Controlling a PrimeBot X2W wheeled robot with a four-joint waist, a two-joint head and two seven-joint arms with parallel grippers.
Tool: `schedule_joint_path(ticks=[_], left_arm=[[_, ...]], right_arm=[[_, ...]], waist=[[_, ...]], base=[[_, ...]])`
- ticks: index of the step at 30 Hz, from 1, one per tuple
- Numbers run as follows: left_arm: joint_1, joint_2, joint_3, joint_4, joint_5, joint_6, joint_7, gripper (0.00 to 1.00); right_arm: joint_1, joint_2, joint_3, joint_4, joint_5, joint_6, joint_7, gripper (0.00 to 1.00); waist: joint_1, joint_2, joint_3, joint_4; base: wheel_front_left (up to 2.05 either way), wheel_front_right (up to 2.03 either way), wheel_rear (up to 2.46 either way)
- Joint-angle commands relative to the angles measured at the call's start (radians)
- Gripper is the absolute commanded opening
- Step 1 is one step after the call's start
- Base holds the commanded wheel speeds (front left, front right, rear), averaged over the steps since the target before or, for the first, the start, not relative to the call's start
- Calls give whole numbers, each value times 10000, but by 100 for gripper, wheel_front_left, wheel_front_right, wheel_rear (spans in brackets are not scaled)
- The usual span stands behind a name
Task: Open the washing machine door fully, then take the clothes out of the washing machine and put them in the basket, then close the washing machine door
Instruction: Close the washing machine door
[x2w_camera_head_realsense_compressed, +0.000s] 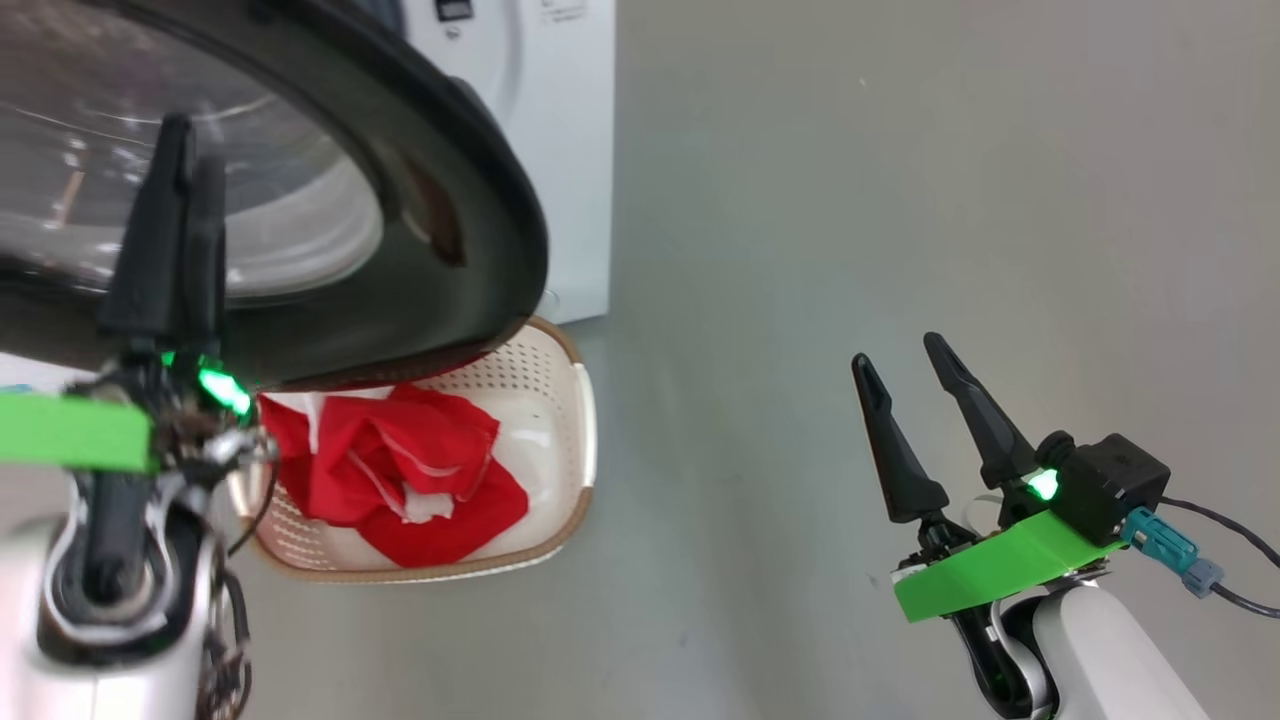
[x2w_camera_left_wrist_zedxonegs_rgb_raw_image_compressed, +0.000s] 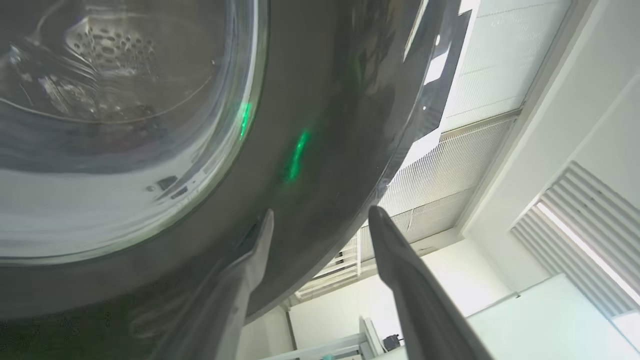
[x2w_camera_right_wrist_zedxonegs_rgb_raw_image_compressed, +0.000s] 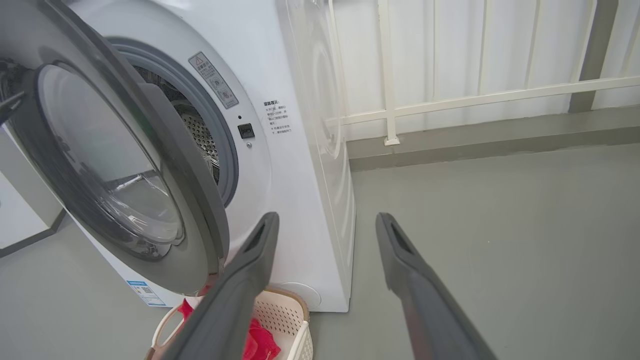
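The washing machine door (x2w_camera_head_realsense_compressed: 440, 200), a black ring around clear glass, stands swung out from the white washing machine (x2w_camera_right_wrist_zedxonegs_rgb_raw_image_compressed: 300, 175); its steel drum (x2w_camera_right_wrist_zedxonegs_rgb_raw_image_compressed: 200, 135) shows behind the door (x2w_camera_right_wrist_zedxonegs_rgb_raw_image_compressed: 125, 175). My left gripper (x2w_camera_head_realsense_compressed: 193, 145) points up against the door's outer face. In the left wrist view the left gripper (x2w_camera_left_wrist_zedxonegs_rgb_raw_image_compressed: 322, 216) is open, one fingertip (x2w_camera_left_wrist_zedxonegs_rgb_raw_image_compressed: 265, 230) right at the black ring (x2w_camera_left_wrist_zedxonegs_rgb_raw_image_compressed: 320, 100). Below the door, the basket (x2w_camera_head_realsense_compressed: 580, 440) holds the red clothes (x2w_camera_head_realsense_compressed: 400, 470). My right gripper (x2w_camera_head_realsense_compressed: 897, 350) hangs open and empty over the floor to the right, also open in its wrist view (x2w_camera_right_wrist_zedxonegs_rgb_raw_image_compressed: 326, 217).
The basket (x2w_camera_right_wrist_zedxonegs_rgb_raw_image_compressed: 295, 320) sits on the grey floor (x2w_camera_head_realsense_compressed: 900, 200) against the machine's front lower corner, partly under the door. A white railing (x2w_camera_right_wrist_zedxonegs_rgb_raw_image_compressed: 390, 100) and wall run behind the machine. Open floor lies to the right.
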Motion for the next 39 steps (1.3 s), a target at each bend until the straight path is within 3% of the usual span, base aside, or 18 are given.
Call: schedule_joint_path(ticks=[1,9,18,22,25,28,33,39], left_arm=[[245,457,200,-378,496,-184,-158,100],[2180,1156,-108,-856,3510,-825,-1881,100],[4097,1648,-659,-688,5370,-933,-3239,100],[4648,1832,-590,-242,6990,-902,-3492,100],[4848,1804,-467,-76,7869,-847,-3537,100],[5041,1769,-188,-184,9692,-718,-3550,100],[5326,1183,259,-563,11697,-828,-3553,100],[5752,567,901,-552,12843,-907,-3555,100]], right_arm=[[13,36,191,-207,-203,75,-65,100],[188,36,149,-99,-320,75,-65,100],[406,36,116,47,-440,75,-65,100],[601,36,113,78,-406,75,-65,100],[693,36,130,96,-390,75,-65,100],[780,36,107,87,-427,75,-65,100],[901,36,79,88,-514,75,-65,100],[972,36,65,64,-597,75,-65,100]], waist=[[0,0,-311,334],[0,0,-947,836],[0,0,-1681,1185],[0,0,-2012,1230],[0,0,-2155,1217],[0,0,-2259,1232],[0,0,-2416,1242],[0,0,-2452,1192]], base=[[0,0,0],[0,0,0],[0,0,0],[0,0,0],[0,0,0],[0,0,0],[0,0,0],[0,0,0]])
